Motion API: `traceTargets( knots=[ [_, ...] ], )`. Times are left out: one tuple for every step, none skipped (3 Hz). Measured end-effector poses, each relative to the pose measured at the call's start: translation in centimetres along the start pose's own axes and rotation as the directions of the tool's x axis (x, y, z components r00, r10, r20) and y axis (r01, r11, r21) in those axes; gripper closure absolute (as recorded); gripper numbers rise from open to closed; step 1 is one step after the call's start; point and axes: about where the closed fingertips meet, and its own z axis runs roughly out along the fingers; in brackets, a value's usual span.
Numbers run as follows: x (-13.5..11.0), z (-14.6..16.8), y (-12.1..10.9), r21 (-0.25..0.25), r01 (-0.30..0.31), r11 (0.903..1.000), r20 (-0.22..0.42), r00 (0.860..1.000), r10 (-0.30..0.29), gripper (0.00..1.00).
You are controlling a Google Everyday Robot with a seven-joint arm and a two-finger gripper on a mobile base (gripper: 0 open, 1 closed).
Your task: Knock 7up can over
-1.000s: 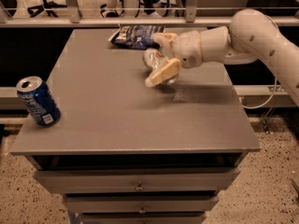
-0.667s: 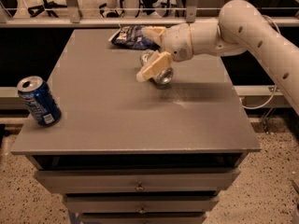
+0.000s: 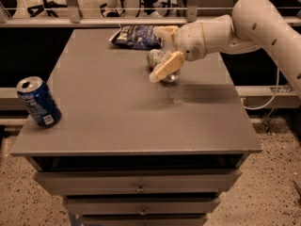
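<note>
Drawers [image 3: 141, 185] sit stacked under a grey tabletop [image 3: 117, 126], and on that top we find everything that matters. We see the white arm [image 3: 263, 18] reaching in from the right edge, across the far right part of the surface, ending in the gripper [image 3: 156, 54] over the back middle of the top. Its two pale yellow fingers [image 3: 165, 66] are spread well apart, one toward the far edge and one nearer to us, so we read the claw as released and grasping nothing. The 7up can [image 3: 154, 57] sits in the gap between them, at the back of the tabletop, just in front of the crumpled blue snack bag [image 3: 134, 36]. The nearer finger crosses in front of the can and seems to touch it. We see a bit of its white and green body to the left of that finger and a silver end below it, near the finger's tip. The can looks tilted rather than upright, though we cannot tell whether it lies flat. Well apart from all this, at the left edge toward the front, the dark blue can [image 3: 38, 101] stands leaning slightly, its silver top open to us.
</note>
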Motion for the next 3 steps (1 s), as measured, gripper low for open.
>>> traceTargets(
  knots=[
    [1.5,-2.8,-0.3,0.031,0.002,0.9995,-0.043,0.999,-0.001,0.0],
    [3.2,-5.7,-0.8,0.062,0.006,0.998,-0.09,0.996,0.0,0.0],
    [5.3,-7.5,-1.1,0.082,-0.002,0.9966,-0.131,0.991,0.012,0.0]
  ],
)
